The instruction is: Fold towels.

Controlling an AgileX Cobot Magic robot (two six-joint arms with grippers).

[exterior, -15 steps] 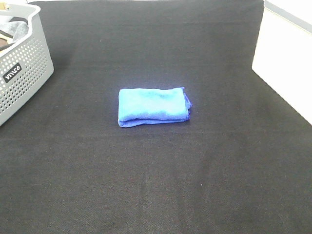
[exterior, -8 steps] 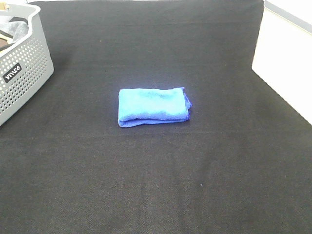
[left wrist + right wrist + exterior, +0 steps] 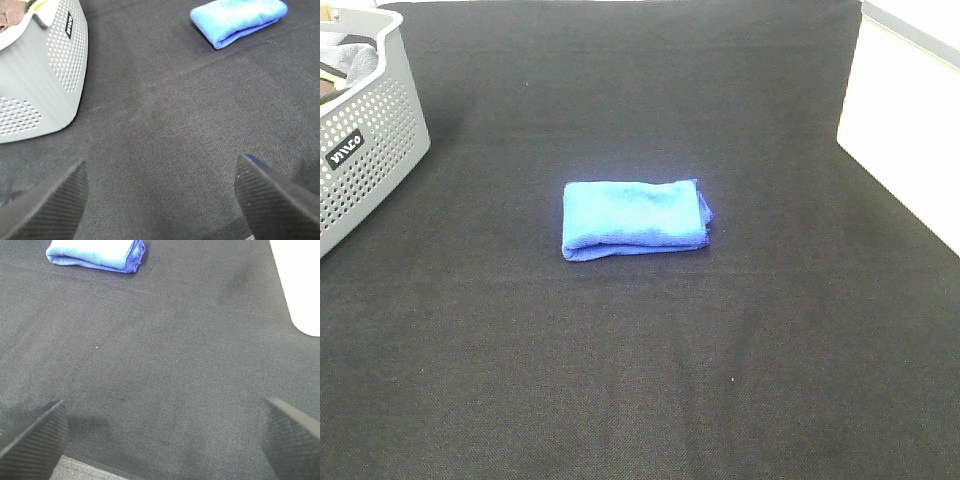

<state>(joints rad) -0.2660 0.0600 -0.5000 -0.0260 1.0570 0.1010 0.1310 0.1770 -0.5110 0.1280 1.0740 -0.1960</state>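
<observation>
The folded blue towel [image 3: 634, 218] is laid lengthwise from nine to three o'clock, unmoved since earlier, with the left gripper [image 3: 160, 200] and right gripper [image 3: 160, 432] released well apart from it.

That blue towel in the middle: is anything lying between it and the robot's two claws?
Nothing visible. Only bare black cloth separates the folded blue towel from both open grippers, left and right. The grey basket sits off to the left side.

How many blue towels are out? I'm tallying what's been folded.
1: the blue towel lies folded mid-table on the black cloth. The grey basket at the far left may hide more.
</observation>
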